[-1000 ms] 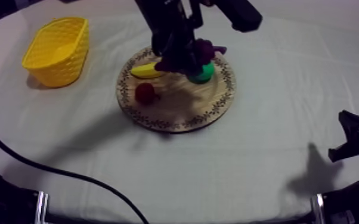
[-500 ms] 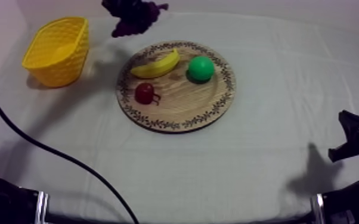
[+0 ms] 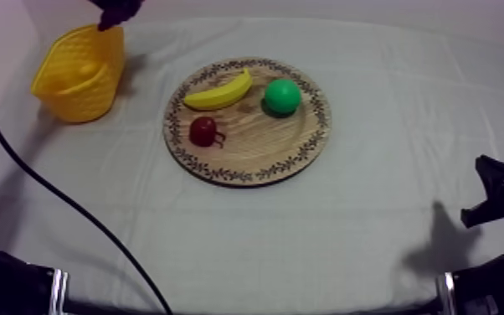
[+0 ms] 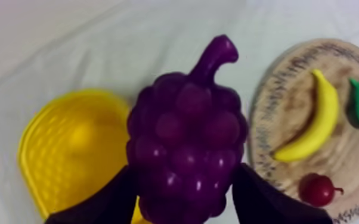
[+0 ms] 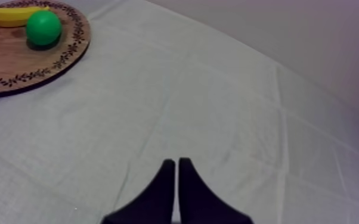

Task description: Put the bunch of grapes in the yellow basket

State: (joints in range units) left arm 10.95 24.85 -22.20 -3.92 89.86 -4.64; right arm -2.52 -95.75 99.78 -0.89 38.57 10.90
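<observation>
The purple bunch of grapes [image 4: 185, 146] hangs in the air with my left gripper [image 4: 185, 199] shut on it, a black finger [image 4: 101, 202] on each side. It is over the table between the yellow basket [image 4: 68, 155] and the wooden board [image 4: 352, 155]. In the top view the grapes [image 3: 117, 10] hang at the far edge, just above the far end of the yellow basket [image 3: 79, 71]. My right gripper [image 5: 176, 190] is shut on nothing, low over the cloth at the right [image 3: 498, 201].
On the round board [image 3: 255, 142] lie a banana [image 3: 219, 90], a green pear [image 3: 283, 96] and a small red fruit [image 3: 204, 131]. The basket stands at the far left. A black cable runs across the left of the table.
My left gripper has lifted the grapes off the board and carried them left, from over the board to over the basket's far end. The right arm has not moved.
</observation>
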